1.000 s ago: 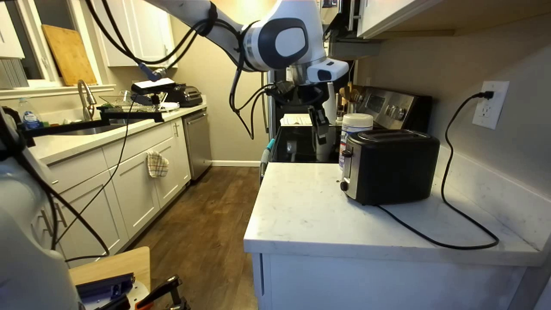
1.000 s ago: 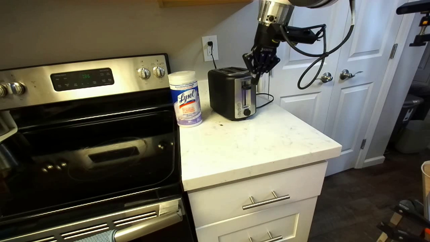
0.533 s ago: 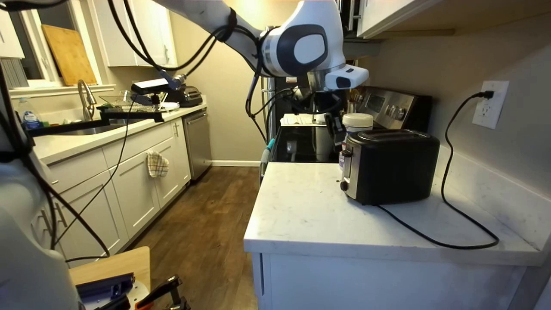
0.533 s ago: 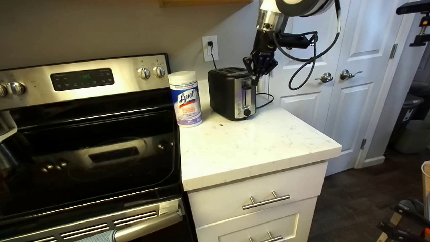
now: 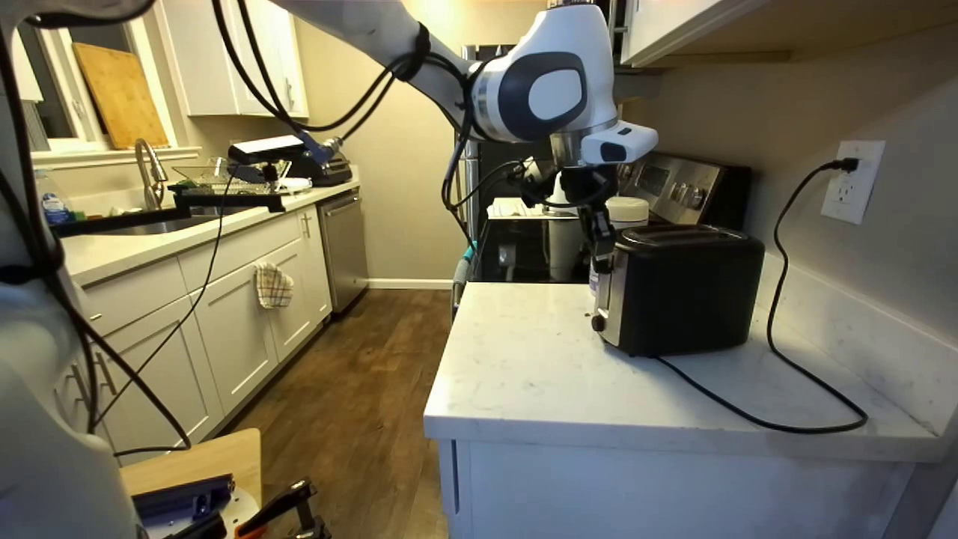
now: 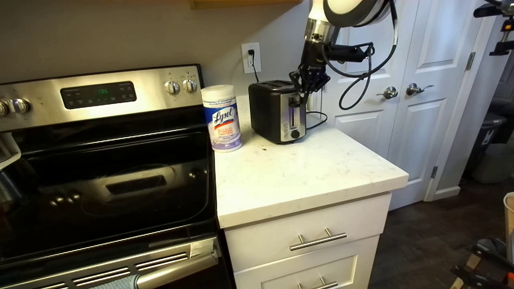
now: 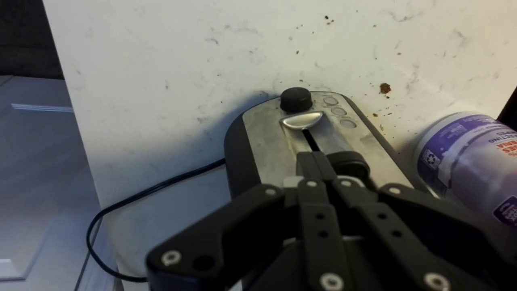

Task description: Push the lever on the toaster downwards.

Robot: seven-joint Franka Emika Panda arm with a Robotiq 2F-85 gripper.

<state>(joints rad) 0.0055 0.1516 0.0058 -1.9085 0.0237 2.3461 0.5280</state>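
Note:
The black toaster point(image 5: 692, 292) with a silver front panel stands on the white counter, and it also shows in an exterior view point(image 6: 270, 110) and the wrist view point(image 7: 266, 137). Its black lever point(image 6: 295, 101) is near the top of the slot. In the wrist view the lever point(image 7: 350, 162) is partly hidden by my fingers. My gripper point(image 7: 317, 159) is shut, its fingertips together and empty, over the slot right beside the lever. In both exterior views the gripper point(image 5: 603, 262) point(image 6: 304, 98) points down at the lever's height. I cannot tell whether it touches the lever.
A Lysol wipes canister point(image 6: 223, 118) stands beside the toaster, near the stove point(image 6: 120, 180). The toaster's cord point(image 5: 786, 427) loops over the counter point(image 5: 516, 359) to the wall outlet point(image 5: 853, 182). A black knob point(image 7: 296, 100) sits below the slot. A cabinet point(image 5: 711, 30) hangs above.
My gripper has moved down and toward the toaster front, from in front of it to right at the lever. It has stayed shut. The toaster and canister have not moved.

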